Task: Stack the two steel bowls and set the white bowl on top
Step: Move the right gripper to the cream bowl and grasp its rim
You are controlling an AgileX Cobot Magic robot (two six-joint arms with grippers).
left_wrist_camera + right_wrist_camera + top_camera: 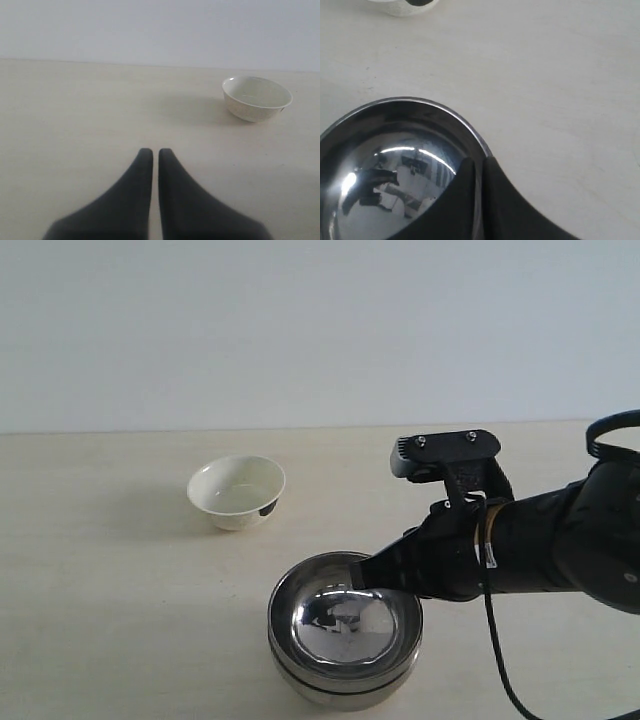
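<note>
Two steel bowls sit nested at the table's front. The upper steel bowl (pixel 340 625) rests inside the lower steel bowl (pixel 345 692). My right gripper (pixel 362 576) is shut on the upper bowl's rim, one finger inside and one outside. In the right wrist view the right gripper (pixel 479 162) pinches that rim of the steel bowl (pixel 395 165). The white bowl (pixel 237 490) stands upright at the back left, apart from the stack, with a dark mark on its side. My left gripper (pixel 155 151) is shut and empty, well above bare table, with the white bowl (pixel 256 97) far off to one side.
The right arm (pixel 560 545) reaches in from the right, its black cable (pixel 500 660) hanging near the stack. A strip of the white bowl (pixel 407 5) shows at the right wrist view's edge. The pale table (pixel 100 620) ends at a plain wall behind.
</note>
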